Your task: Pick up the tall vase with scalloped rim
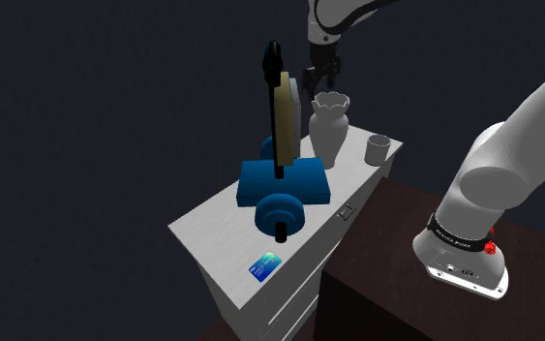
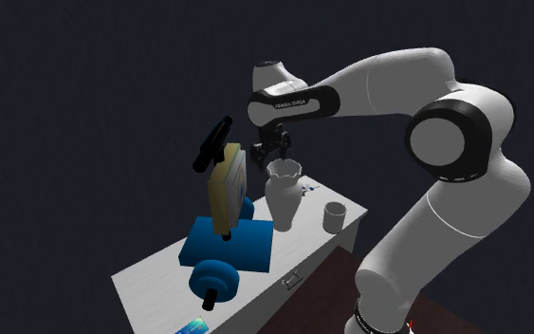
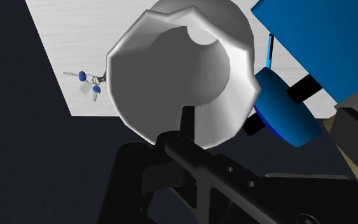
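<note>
- Arm (image 1: 512,155), white, rises from the dark stand (image 1: 406,291) at the shoulder view's lower right.
- Blue card (image 1: 266,265) lies flat at the near end of the white worktop (image 1: 212,228).
- Blue disc (image 1: 280,213), blue block (image 1: 304,184) and an upright pale slab (image 1: 286,121) stand mid-worktop.
- White vase (image 1: 328,131) with a scalloped rim stands upright near the far end, just beside the slab. A grey cup (image 1: 378,148) and keys (image 3: 88,81) sit near it.
- Gripper (image 1: 320,76) hovers just above the vase's mouth, its fingers (image 3: 187,124) spread apart, clasping nothing.
</note>
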Tool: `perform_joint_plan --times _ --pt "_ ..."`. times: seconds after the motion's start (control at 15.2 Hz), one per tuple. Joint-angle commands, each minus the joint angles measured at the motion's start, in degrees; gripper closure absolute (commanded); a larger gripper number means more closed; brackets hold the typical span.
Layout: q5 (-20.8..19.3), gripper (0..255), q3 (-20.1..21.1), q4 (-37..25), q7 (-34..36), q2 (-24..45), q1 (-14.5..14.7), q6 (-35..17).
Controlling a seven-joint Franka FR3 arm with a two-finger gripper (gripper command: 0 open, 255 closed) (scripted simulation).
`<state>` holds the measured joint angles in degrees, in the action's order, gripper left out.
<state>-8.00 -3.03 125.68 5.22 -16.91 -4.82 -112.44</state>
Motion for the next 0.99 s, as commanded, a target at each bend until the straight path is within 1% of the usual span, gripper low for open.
perform_joint_plan --times 0.0,0.26,0.4,0.46,0.92 --pt "-0.2 0 -0.1 1.2 0.1 0.6 -0.1 -1.8" --pt "-0.4 0 -0.2 3.6 0.5 1.2 -0.2 -4.9" --pt "-0.4 0 -0.2 4.0 0.5 1.4 -0.2 -5.3" --pt "-0.4 255 -0.2 3.9 0.5 1.3 -0.2 -5.2" --pt "-0.4 255 -0.2 3.9 0.5 1.3 -0.2 -5.2"
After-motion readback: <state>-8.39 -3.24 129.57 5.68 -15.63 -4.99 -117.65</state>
